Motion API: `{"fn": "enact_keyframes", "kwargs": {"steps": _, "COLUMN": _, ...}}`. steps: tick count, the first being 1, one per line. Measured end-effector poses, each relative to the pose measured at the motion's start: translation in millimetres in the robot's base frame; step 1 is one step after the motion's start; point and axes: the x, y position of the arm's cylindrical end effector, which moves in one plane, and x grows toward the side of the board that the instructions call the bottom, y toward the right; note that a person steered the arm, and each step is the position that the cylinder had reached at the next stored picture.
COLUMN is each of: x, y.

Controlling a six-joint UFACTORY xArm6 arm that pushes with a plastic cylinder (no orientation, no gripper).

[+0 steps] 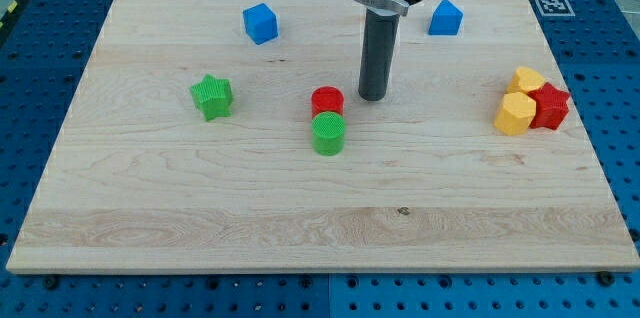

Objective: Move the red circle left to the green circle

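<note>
Rod only, no claw; my tip (pixel 373 97) is sitting just right of red circle (pixel 327 101), clear of green circle (pixel 328 133); light, ribbed, probably sliding easily; push top-right side

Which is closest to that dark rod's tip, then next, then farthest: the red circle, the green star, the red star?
From my tip:
1. Red circle, just to its left in the view.
2. Green star, farther left.
3. Red star, far right by the yellow blocks.

Green star (pixel 211 95), two blue blocks (pixel 260 23)
</note>
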Motion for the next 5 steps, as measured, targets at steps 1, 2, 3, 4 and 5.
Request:
{"fn": "enact_keyframes", "kwargs": {"steps": 1, "x": 0.0, "y": -13.4}}
{"fn": "enact_keyframes", "kwargs": {"steps": 2, "x": 0.0, "y": -23.9}}
{"fn": "enact_keyframes", "kwargs": {"steps": 3, "x": 0.0, "y": -36.4}}
{"fn": "enact_keyframes", "kwargs": {"steps": 4, "x": 0.0, "y": -45.1}}
{"fn": "enact_keyframes", "kwargs": {"steps": 5, "x": 0.0, "y": -54.4}}
